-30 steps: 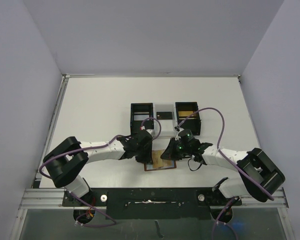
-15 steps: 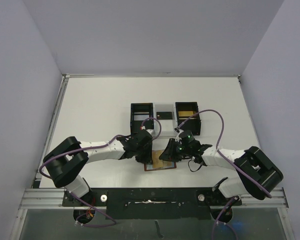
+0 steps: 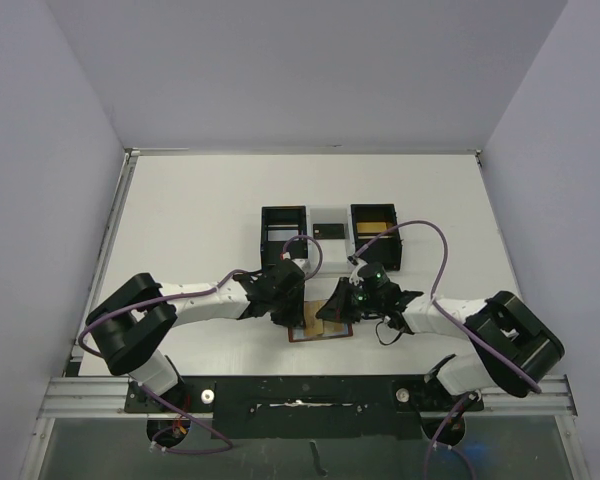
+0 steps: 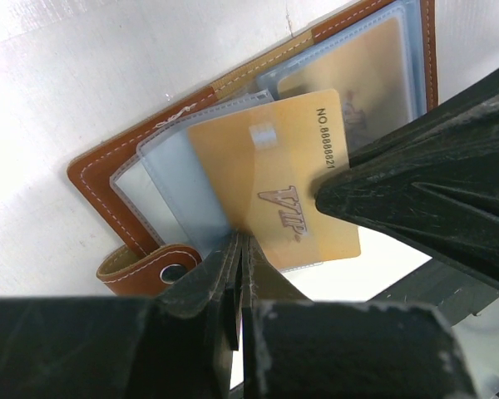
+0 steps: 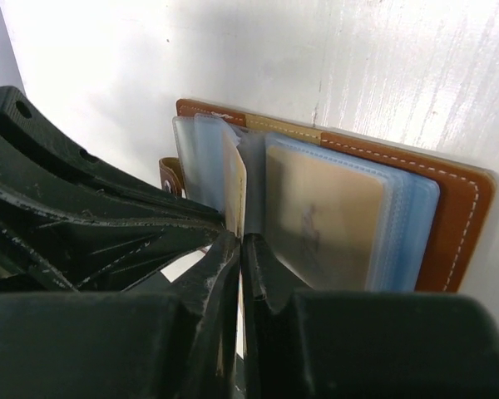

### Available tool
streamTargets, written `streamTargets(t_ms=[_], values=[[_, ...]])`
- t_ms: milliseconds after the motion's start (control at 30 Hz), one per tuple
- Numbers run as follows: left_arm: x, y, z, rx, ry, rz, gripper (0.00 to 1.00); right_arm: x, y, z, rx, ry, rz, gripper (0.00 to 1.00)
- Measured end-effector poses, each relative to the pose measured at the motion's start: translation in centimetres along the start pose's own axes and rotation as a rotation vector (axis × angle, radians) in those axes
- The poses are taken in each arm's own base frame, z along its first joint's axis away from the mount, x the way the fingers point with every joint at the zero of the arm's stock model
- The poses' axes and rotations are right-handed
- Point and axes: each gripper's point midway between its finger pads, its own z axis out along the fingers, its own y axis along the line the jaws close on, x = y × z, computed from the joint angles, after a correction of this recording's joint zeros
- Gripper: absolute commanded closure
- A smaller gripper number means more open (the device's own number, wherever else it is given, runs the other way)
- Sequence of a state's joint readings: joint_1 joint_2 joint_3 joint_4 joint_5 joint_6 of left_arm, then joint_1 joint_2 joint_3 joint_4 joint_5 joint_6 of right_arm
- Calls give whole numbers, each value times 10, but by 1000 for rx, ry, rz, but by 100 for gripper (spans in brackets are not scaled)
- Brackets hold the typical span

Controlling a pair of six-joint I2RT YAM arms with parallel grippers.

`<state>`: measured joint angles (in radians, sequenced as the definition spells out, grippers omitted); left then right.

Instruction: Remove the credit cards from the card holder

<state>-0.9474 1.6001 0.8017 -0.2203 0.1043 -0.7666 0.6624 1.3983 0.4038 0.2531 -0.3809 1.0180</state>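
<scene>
The card holder (image 3: 320, 328), a brown leather wallet, lies open on the table between both arms, its leather edge (image 4: 108, 179) and snap tab (image 4: 150, 268) showing. A gold credit card (image 4: 266, 166) marked VIP sticks halfway out of a blue-grey sleeve. My left gripper (image 4: 239, 239) is shut on that sleeve's edge beside the card. My right gripper (image 5: 241, 239) is shut on the same card (image 5: 235, 187), seen edge-on; its finger (image 4: 416, 183) presses the card's far side. A second gold card (image 5: 324, 216) sits inside the other pocket.
A three-part tray (image 3: 283, 232) stands behind the wallet. A small black card (image 3: 328, 231) lies in its white middle part and a gold card (image 3: 373, 218) in its right part. Purple cables loop over both wrists.
My right gripper has edged slightly left over the wallet, and its jaws are closed on the card again. The left arm has stayed put.
</scene>
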Motion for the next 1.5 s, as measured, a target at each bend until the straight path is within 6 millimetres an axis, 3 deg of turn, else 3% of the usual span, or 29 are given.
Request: streamTargets(t_ms=[167,467,633,833,967,1267,1500], values=[[0,0,0,10,-9,1,100,-4,1,-8,3,-22,-21,98],[-1,-4,2,29,-13,3,100,-1,-9,-7,21,-4,-12,81],[-1,-5,2,32,-13,0,100,0,-5,-2,-4,4,3,83],[-1,-5,2,34,-12,-4,100,0,-4,1,-18,1,10,99],[-1,-5,2,32,-13,-4,100,-1,-2,-1,-24,-4,3,100],[-2,2,-1,-2,-25,-4,99,-19,-4,-38,55,-113,-72,100],[-9,1,-19,-19,-49,30,76,-46,4,-72,117,-276,-139,100]])
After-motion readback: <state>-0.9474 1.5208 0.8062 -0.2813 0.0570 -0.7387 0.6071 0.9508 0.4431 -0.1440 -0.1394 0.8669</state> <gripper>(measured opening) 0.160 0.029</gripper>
